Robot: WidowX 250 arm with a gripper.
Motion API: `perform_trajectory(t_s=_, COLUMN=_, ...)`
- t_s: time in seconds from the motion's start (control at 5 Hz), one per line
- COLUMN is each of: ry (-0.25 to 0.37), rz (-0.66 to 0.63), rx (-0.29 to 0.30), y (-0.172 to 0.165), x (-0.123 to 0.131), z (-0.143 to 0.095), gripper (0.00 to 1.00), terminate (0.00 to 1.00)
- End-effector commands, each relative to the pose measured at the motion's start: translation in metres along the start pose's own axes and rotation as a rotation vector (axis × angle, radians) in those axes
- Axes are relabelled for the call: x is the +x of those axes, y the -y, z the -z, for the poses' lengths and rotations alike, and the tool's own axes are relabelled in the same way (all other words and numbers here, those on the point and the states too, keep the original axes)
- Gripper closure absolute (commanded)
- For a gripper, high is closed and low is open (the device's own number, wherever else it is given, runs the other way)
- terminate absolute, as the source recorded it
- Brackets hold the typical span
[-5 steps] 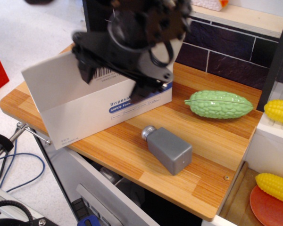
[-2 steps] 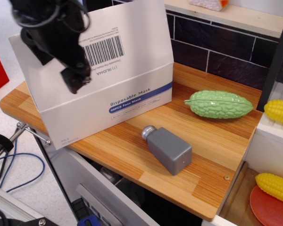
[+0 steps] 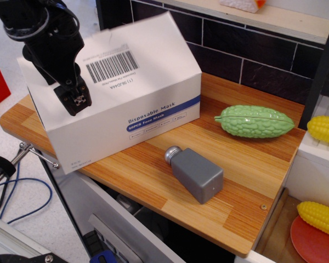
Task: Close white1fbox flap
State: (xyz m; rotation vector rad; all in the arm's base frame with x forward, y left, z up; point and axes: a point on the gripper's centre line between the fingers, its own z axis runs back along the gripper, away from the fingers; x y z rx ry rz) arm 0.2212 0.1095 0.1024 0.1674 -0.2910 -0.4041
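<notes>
The white1fbox (image 3: pixel 153 118) stands on the left part of the wooden counter (image 3: pixel 252 181), its blue stripe and "Disposable Mask" print facing me. Its flap (image 3: pixel 148 49) lies down over the top of the box, barcode side up, with its far edge blurred. My black gripper (image 3: pixel 74 99) hangs in front of the box's left end, over the flap's left edge, fingers pointing down. The fingers look pressed together with nothing between them. Whether they touch the flap is unclear.
A grey block with a round knob (image 3: pixel 194 172) lies in front of the box. A green bitter gourd (image 3: pixel 255 121) lies to the right. Corn cobs (image 3: pixel 323 129) sit at the far right, one on an orange plate (image 3: pixel 312 235). A dark tiled wall stands behind.
The flap stood upright 0.4 s ago and has dropped down onto the box top. My gripper moved from above the box's middle to its left end.
</notes>
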Motion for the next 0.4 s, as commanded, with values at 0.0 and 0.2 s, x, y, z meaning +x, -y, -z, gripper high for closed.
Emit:
perform_trajectory(t_s=0.0, ry=0.007, rz=0.078, rx=-0.07, y=-0.0187, x=0.006, z=0.0059, gripper=0.0, terminate=0.0)
perform_trajectory(t_s=0.2, ry=0.022, rz=0.073, rx=-0.102, y=-0.0245, x=0.0123, z=0.0072, gripper=0.0, terminate=1.0)
